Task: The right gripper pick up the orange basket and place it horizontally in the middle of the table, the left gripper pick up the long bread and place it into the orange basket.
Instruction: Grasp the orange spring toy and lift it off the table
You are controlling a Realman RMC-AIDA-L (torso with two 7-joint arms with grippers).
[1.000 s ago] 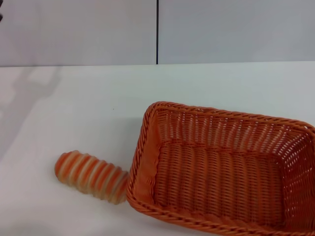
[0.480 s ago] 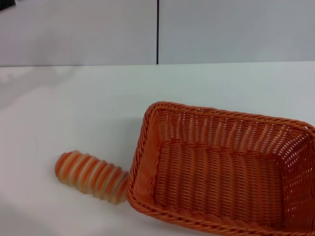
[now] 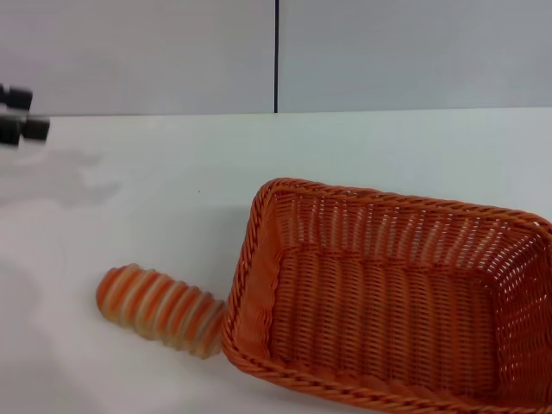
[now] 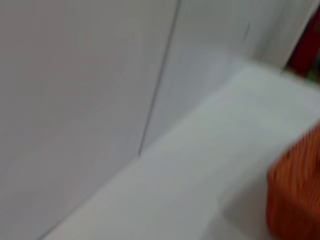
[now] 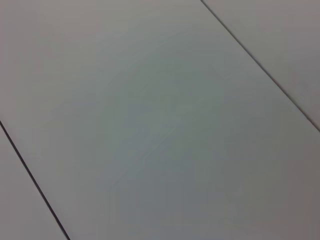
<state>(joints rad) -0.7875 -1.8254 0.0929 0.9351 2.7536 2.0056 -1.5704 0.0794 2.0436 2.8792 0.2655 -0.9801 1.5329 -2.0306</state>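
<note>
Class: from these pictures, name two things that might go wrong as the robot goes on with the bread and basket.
1. The bread lies against the basket wall, so the left gripper may bump the basket while grasping.
2. The basket runs past the view's edge; moving it could push the bread along the table.

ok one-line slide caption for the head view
Long bread lies against the empty orange basket on the table; left end effector at far-left edge.

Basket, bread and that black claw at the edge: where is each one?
basket point(image 3: 379, 315), head view, woven floor.
bread point(image 3: 159, 309), head view, striped middle.
left gripper point(image 3: 19, 116), head view, black tips.
</note>
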